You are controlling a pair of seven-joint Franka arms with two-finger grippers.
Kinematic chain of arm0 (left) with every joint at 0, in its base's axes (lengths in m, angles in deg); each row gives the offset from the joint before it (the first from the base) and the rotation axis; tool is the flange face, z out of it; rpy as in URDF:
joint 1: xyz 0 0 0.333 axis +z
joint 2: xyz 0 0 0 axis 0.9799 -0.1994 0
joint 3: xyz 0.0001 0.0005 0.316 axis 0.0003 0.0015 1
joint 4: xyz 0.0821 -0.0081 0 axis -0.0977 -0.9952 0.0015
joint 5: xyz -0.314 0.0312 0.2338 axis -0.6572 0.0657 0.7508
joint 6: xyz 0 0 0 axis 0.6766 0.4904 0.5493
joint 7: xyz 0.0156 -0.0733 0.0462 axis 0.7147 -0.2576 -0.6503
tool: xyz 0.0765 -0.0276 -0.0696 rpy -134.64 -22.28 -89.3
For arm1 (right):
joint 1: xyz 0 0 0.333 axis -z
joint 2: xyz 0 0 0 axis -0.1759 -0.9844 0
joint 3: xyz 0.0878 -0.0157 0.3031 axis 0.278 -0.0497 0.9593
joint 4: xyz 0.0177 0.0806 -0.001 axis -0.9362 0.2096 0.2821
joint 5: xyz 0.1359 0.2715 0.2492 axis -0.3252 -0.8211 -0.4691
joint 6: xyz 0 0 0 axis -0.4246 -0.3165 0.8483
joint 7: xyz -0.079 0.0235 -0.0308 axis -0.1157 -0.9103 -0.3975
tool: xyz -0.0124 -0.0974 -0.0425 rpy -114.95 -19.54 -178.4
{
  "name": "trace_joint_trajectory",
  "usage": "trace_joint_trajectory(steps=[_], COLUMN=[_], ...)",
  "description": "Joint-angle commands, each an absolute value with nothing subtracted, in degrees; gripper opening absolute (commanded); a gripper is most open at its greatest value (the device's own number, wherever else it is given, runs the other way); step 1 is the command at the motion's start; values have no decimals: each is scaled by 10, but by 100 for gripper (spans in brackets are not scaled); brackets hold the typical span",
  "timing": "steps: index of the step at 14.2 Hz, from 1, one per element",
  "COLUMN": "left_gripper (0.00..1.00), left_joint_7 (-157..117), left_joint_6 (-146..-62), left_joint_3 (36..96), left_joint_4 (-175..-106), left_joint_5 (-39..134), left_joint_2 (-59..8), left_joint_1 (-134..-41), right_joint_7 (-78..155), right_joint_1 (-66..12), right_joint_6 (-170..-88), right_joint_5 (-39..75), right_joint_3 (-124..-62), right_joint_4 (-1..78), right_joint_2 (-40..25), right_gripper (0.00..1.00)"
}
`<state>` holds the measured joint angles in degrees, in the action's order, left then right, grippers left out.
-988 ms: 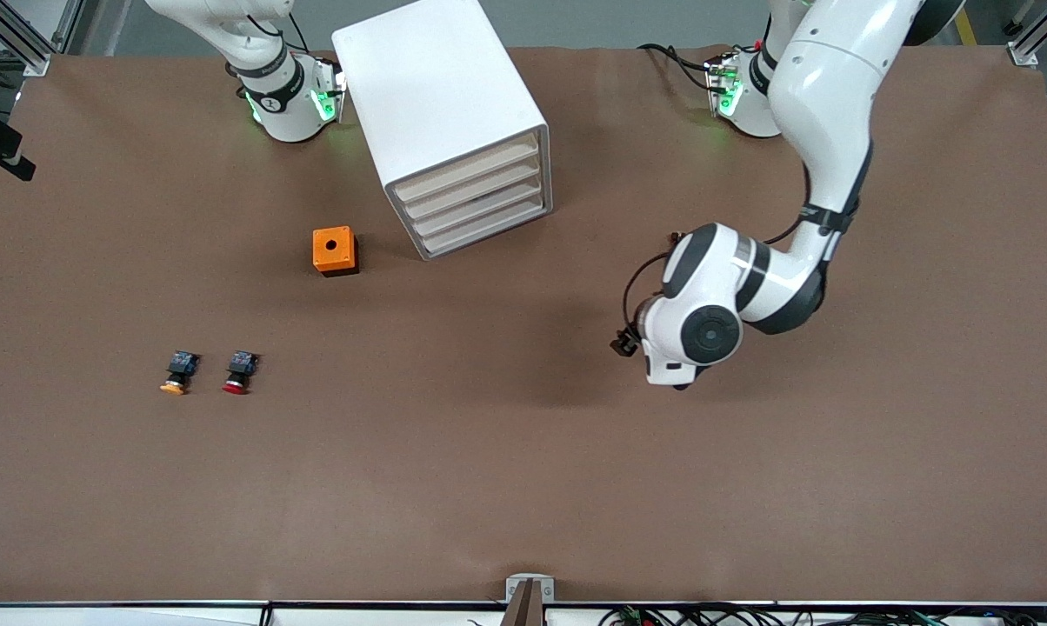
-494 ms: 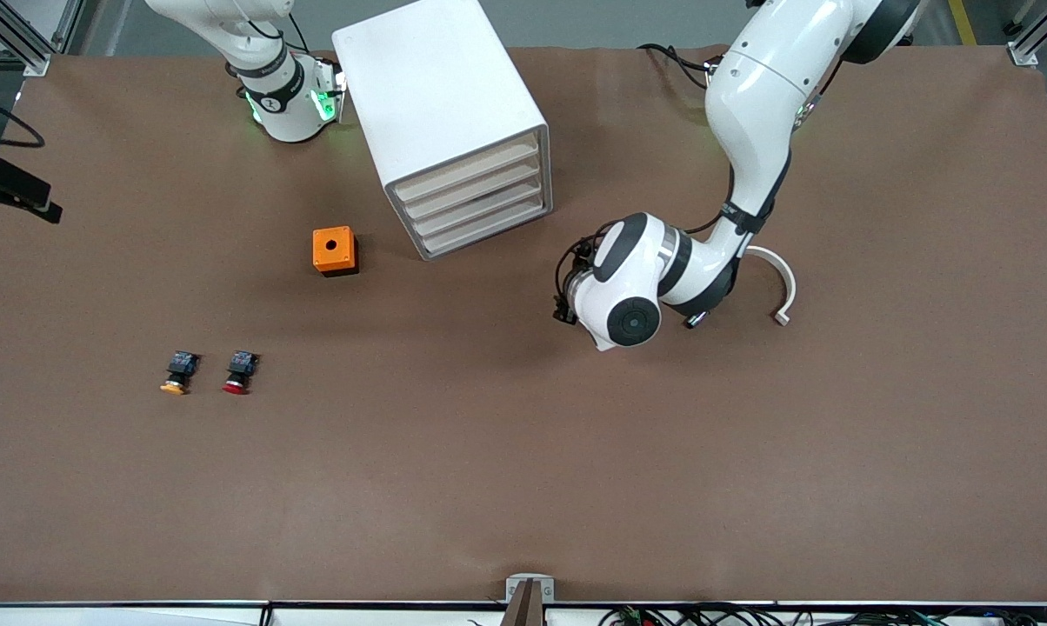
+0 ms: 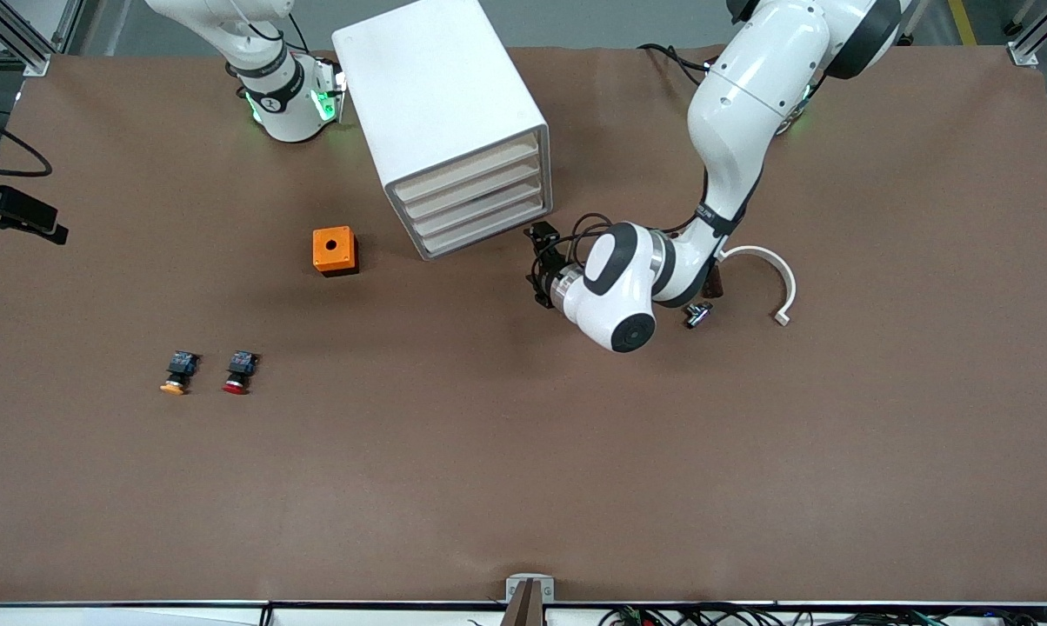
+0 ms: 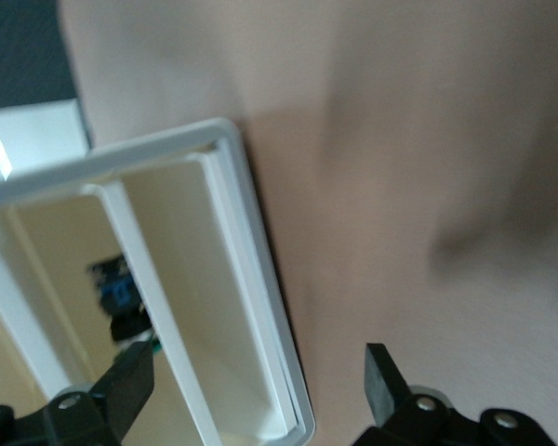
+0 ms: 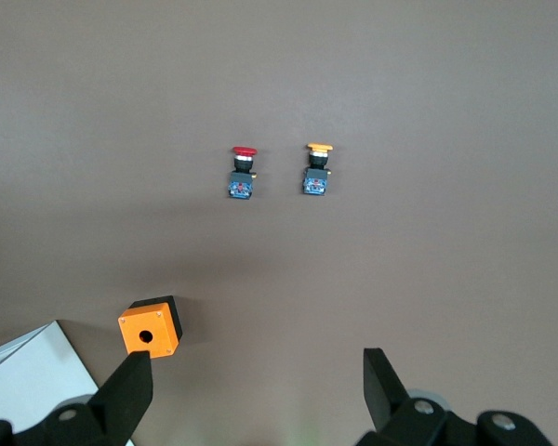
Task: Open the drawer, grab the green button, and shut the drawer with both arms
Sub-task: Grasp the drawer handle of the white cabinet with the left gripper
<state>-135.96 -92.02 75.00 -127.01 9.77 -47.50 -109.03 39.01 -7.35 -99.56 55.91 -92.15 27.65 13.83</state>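
Left gripper (image 3: 541,265) spread wide beside cabinet (image 3: 441,117), drawer (image 3: 486,228) shut; right gripper (image 5: 256,390) (waiting aloft) likewise spread.

Orange box (image 3: 335,250) beside cabinet (image 3: 443,122) (toward right arm's end); two buttons (image 3: 207,372) nearer front camera.

This is a robotics lab or test cell rather than any home or shop. A wide counter (image 3: 750,487) covered in plain brown sheeting carries two glossy white industrial arms (image 3: 732,113) whose bases (image 3: 293,104) glow with green status lights. Aluminium frame posts (image 3: 19,35) stand at the corners, loose cables (image 3: 750,616) run along the near edge, and a camera mount (image 3: 530,596) is clamped there.
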Motion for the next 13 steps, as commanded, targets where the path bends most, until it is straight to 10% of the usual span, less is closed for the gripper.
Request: trace_joint_trajectory(steps=[1,4,13], left_gripper=[95,75,59], left_joint_7=[-1429,-1475,-1487], left_joint_6=[-906,-880,-810], left_joint_3=[753,751,751], left_joint_4=[-1262,-1262,-1262], left_joint_5=[53,35,-6], left_joint_2=[-490,-502,-531], left_joint_1=[-1093,-1104,-1126], right_joint_7=[384,385,415], right_joint_1=[-57,-58,-65], right_joint_6=[-1002,-1003,-997], right_joint_5=[571,572,573], right_joint_3=[-915,-915,-914], right_joint_4=[267,267,278], right_joint_2=[121,104,105], right_gripper=[100,100,100])
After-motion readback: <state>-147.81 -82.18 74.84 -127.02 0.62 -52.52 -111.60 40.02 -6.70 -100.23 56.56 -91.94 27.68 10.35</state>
